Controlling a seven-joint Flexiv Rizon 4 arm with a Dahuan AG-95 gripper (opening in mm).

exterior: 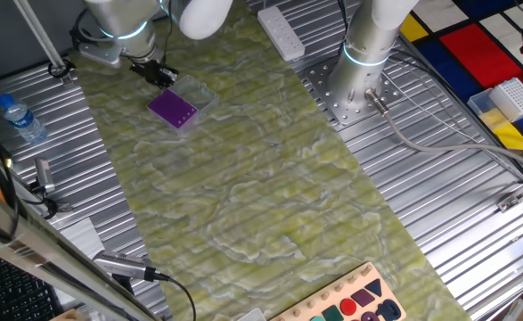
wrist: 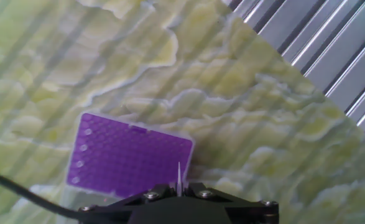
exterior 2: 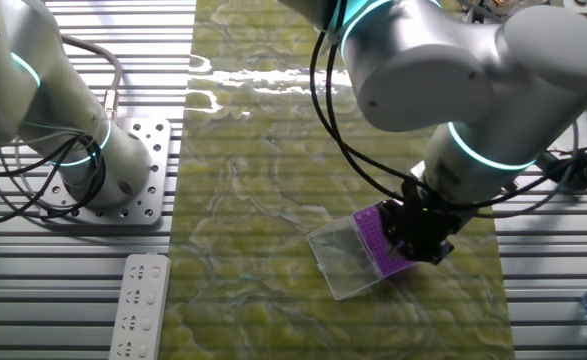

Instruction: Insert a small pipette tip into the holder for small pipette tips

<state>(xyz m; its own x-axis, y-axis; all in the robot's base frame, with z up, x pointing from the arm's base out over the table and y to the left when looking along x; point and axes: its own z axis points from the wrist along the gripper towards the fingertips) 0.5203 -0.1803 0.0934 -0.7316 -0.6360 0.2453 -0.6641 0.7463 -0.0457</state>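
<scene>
Matt purple plastic holder (wrist: 127,158)

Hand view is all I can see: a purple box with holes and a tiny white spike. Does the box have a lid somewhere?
Observer: Yes, a clear cover lies on the green mat, right beside the purple holder.
Operator: Is there another box with holes?
Observer: Yes, a white gridded rack sits far off, beyond the mat's other side.
Operator: Anything to drink?
Observer: A water bottle rests on the metal slats, off the mat.
</scene>
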